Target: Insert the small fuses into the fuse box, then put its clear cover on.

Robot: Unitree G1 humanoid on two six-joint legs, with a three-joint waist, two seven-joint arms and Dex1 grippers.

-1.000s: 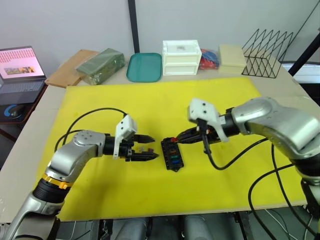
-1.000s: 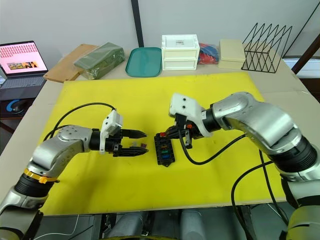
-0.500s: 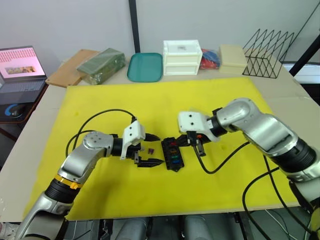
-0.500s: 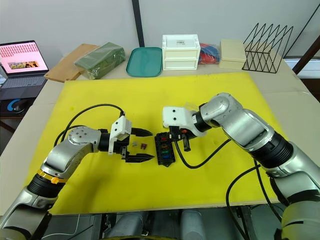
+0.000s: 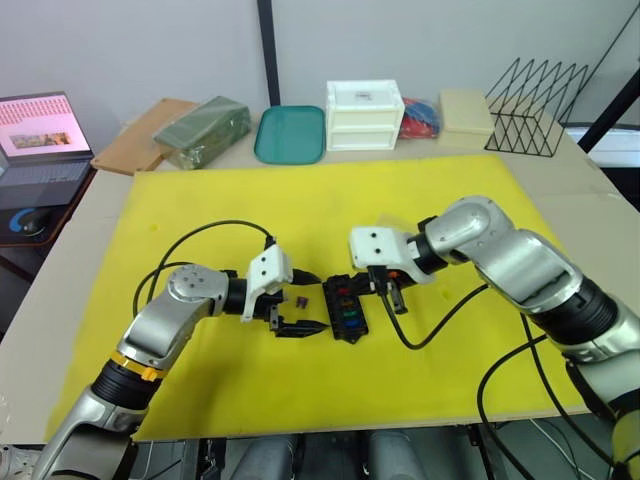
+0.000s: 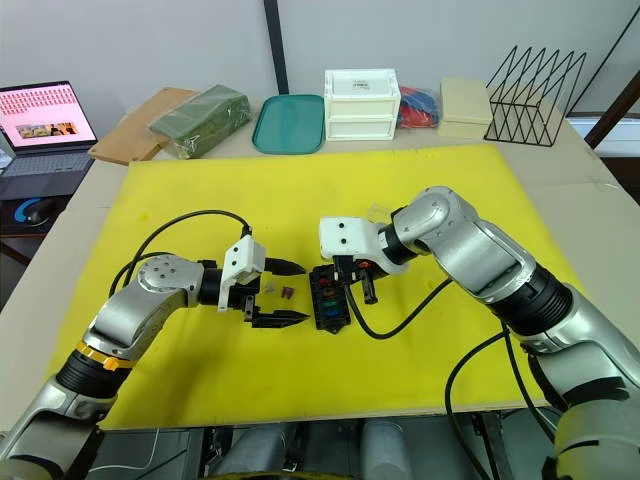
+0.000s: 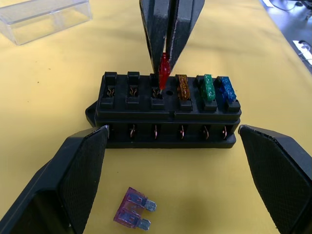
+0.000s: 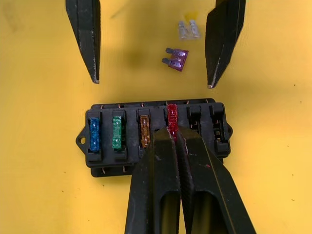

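**Red fuse going into the fuse box**

On the bench, a yellow mat carries everything, with the black fuse box near its middle between the two arms. Right of the box, the right end effector has its fingers together, clamped on a red fuse whose lower end is at a slot in one row of the box. Blue, green and brown fuses already sit in that same row beside it. Left of the box, the left end effector rests low over the mat with its fingers wide apart, holding nothing. A purple fuse lies loose on the mat between those fingers, near the box, with a grey fuse a little farther away. The clear cover lies on the mat beyond the box, apart from it.
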